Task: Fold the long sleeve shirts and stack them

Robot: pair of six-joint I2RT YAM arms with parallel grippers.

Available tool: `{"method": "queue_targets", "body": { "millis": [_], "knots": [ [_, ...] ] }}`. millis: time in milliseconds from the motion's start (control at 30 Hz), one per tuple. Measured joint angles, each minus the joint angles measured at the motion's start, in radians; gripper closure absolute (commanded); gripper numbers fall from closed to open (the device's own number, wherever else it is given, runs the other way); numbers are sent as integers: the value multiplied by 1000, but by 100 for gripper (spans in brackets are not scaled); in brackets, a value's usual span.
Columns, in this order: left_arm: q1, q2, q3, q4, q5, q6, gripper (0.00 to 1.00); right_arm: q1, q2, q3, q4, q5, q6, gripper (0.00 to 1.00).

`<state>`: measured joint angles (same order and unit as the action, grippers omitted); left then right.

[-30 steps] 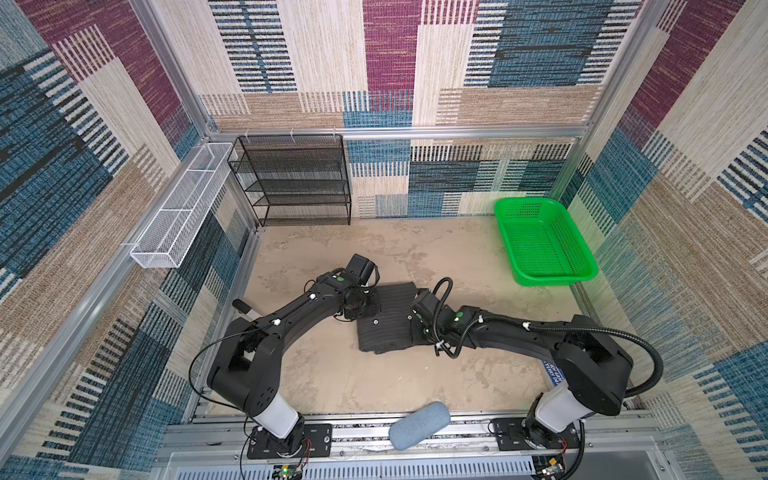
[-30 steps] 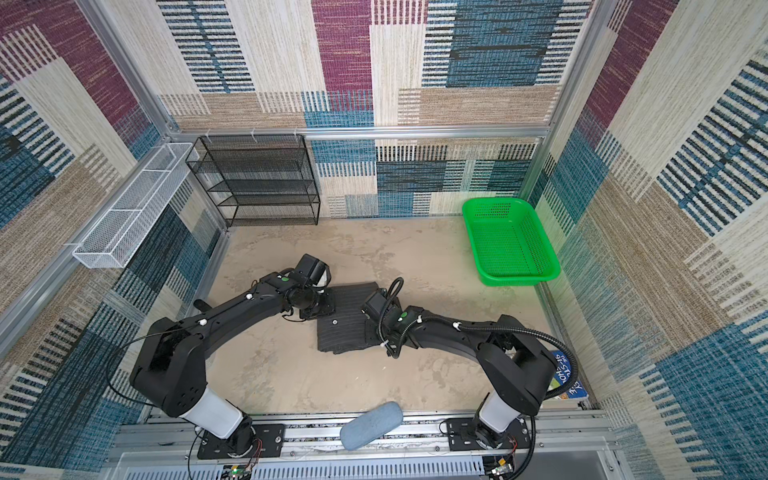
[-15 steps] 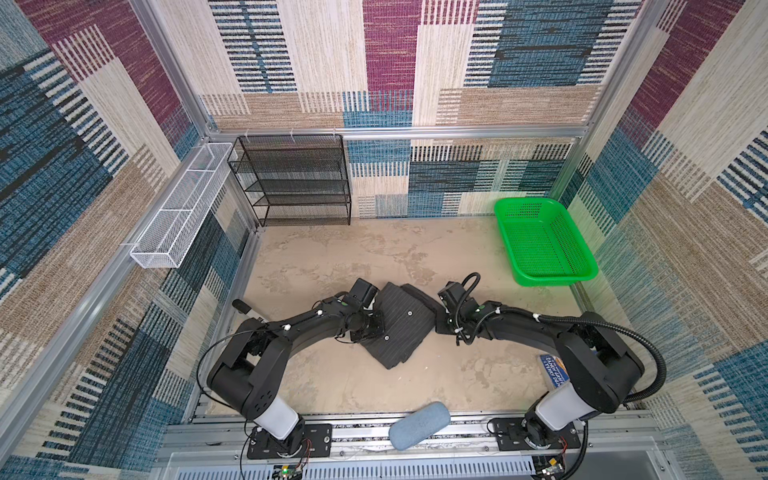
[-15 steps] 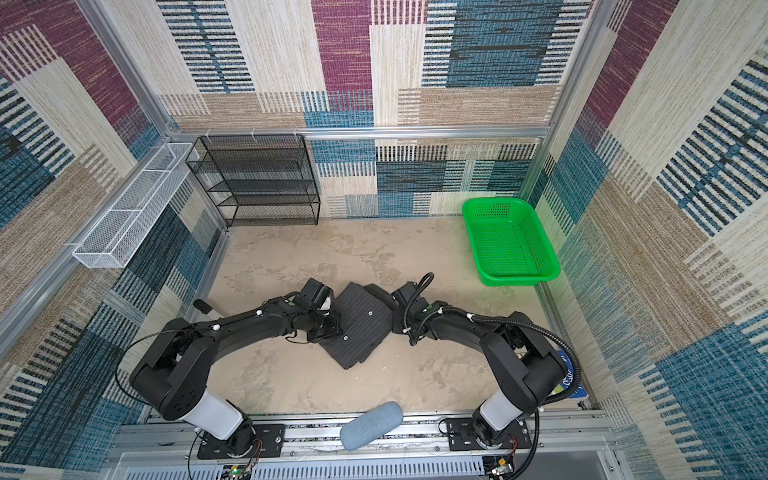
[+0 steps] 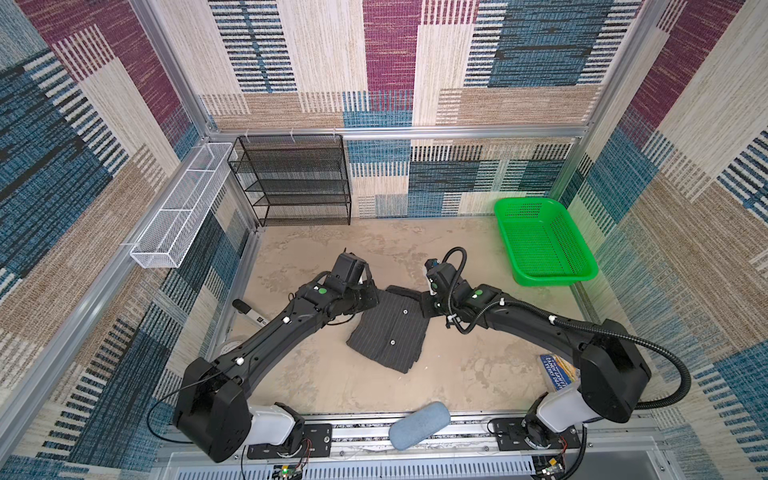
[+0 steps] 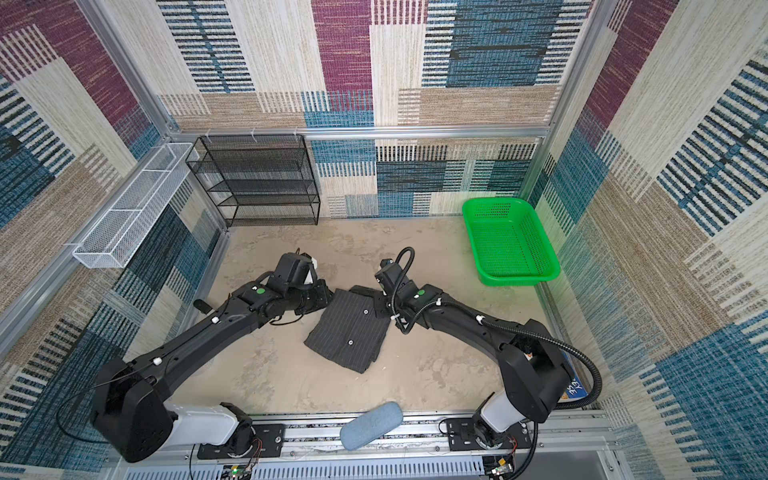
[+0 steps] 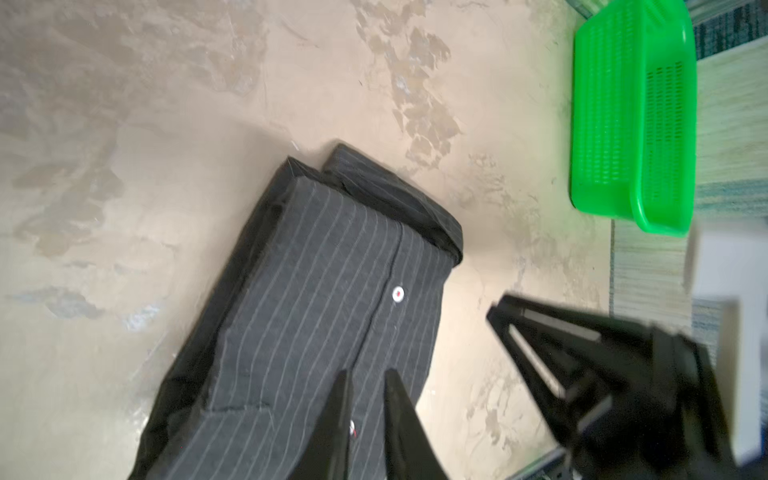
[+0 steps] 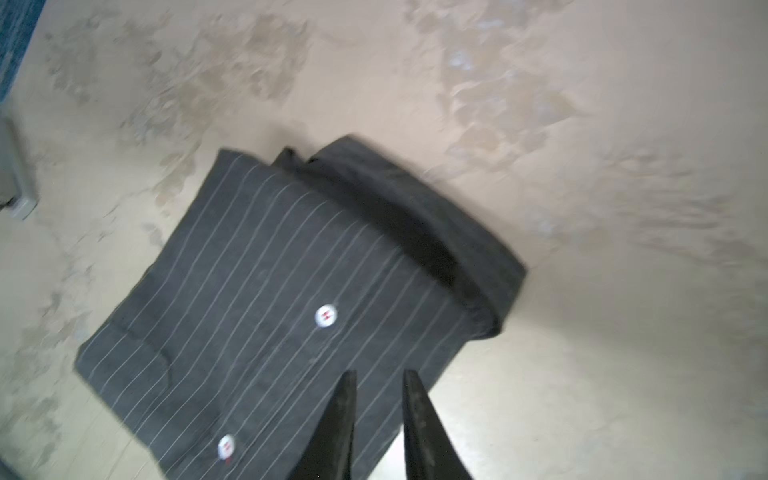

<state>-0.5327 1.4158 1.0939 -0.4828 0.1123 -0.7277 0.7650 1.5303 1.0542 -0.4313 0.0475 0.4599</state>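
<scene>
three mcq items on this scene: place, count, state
1. Where is the bright green plastic mesh basket? A) far right of the beige table B) on the black wire rack C) at the near edge
2. How many small white buttons show on the dark charcoal pinstriped long sleeve shirt? A) none B) two C) five
3. How does the shirt lie? A) spread out, sleeves wide B) hanging from the rack C) folded on the table
1 A, it sits by the back right walls; 2 B, two pale dots on its front; 3 C, layered edges, no sleeve out.
</scene>
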Motion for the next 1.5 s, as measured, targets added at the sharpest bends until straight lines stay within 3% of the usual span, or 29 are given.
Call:
{"method": "queue_targets", "body": {
  "millis": [167, 567, 700, 900, 1167, 1300, 1500],
  "knots": [
    [27, 171, 52, 45, 46, 57, 100, 98, 58, -14, 40, -22, 108, 77],
    [66, 426, 14, 198, 51, 76, 100, 104, 248, -5, 80, -36, 185, 77],
    [75, 378, 10, 194, 48, 76, 100, 69, 254, 43, 60, -8, 154, 73],
    [79, 146, 17, 84, 53, 77, 92, 39, 216, 122, 25, 40, 84, 69],
    [72, -164, -299, 45, 131, 23, 91, 68, 142, 91, 24, -13, 68, 69],
    [72, -163, -456, 113, 134, -29, 95, 115, 131, 16, 49, -53, 111, 69],
    [72, -58, -528, 274, 128, -64, 98, 121, 127, -102, 82, -79, 192, 67]
  ]
}}
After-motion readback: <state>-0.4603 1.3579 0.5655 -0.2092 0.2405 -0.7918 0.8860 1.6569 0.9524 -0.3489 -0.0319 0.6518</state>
